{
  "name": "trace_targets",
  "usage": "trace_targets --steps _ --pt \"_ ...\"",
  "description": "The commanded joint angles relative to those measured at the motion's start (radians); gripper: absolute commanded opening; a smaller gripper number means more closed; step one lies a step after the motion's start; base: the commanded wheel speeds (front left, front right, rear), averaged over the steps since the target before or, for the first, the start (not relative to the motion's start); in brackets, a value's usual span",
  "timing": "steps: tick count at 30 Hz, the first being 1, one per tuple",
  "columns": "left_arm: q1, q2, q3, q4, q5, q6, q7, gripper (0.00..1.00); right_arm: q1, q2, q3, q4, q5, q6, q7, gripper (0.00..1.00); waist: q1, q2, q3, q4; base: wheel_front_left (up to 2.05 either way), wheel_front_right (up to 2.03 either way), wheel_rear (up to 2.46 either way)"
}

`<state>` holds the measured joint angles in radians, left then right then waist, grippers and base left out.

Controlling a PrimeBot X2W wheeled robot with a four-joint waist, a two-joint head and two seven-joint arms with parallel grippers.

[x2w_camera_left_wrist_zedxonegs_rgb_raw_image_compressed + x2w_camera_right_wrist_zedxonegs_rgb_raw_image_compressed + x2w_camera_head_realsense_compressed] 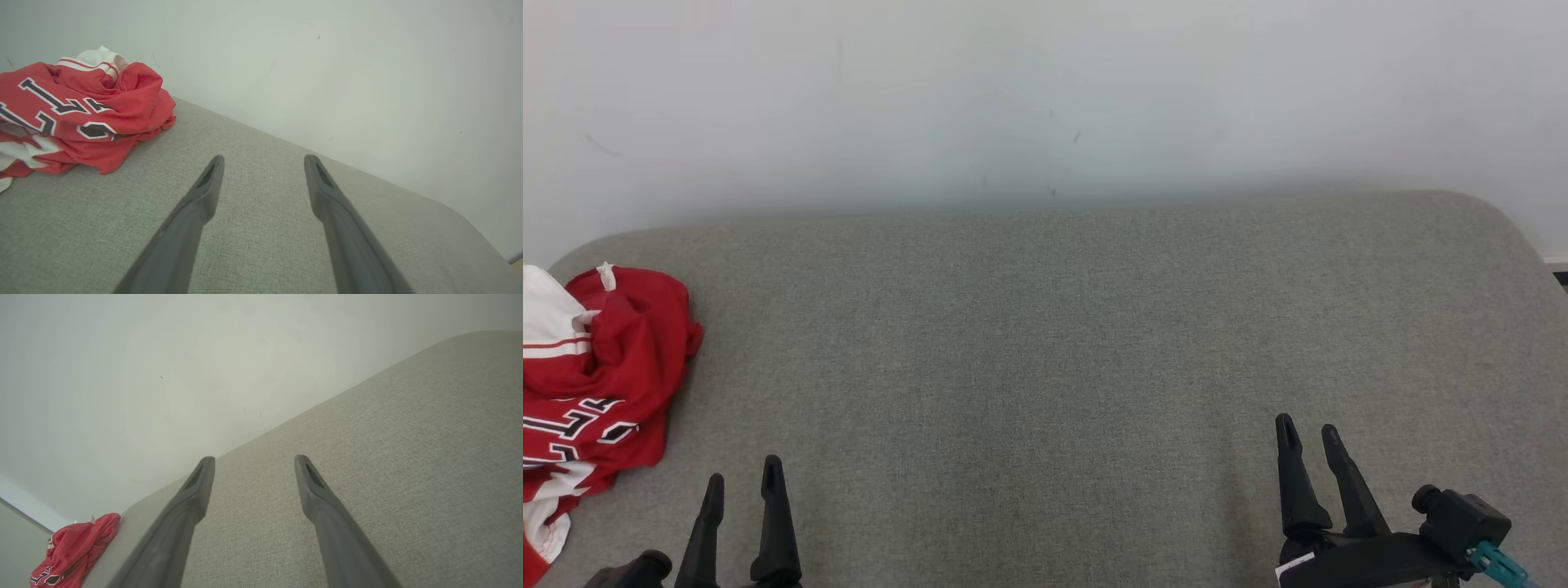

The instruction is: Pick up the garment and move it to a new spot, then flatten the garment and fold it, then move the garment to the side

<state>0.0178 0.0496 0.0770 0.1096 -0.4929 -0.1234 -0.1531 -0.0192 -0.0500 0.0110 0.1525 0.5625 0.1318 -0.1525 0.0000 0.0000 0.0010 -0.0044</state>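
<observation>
Reaching left for the crumpled garment [600,367] should come first; pinch a raised fold, not the surface [1045,327]. The left hand [743,471] and right hand [1307,425] both gape wide, empty.

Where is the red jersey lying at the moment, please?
In the head view the crumpled red jersey lies at the far left edge of the grey cushion, just ahead and left of the open left gripper, not touching it.
</observation>
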Motion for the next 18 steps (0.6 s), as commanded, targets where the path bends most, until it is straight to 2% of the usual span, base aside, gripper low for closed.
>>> trace_targets --steps 1,18 --pt "0.004 0.007 -0.001 -0.015 0.027 -0.003 -0.009 1.0 0.001 -0.001 0.004 -0.013 -0.028 -0.001 -0.01 1.0 0.0 0.0 0.001 0.0 0.0 0.0 0.0" --pt "0.016 0.01 -0.005 -0.03 0.19 -0.007 -0.05 1.0 0.01 0.0 0.009 -0.027 -0.198 -0.002 -0.051 1.0 0.0 0.0 0.001 -0.002 0.0 0.0 0.0"
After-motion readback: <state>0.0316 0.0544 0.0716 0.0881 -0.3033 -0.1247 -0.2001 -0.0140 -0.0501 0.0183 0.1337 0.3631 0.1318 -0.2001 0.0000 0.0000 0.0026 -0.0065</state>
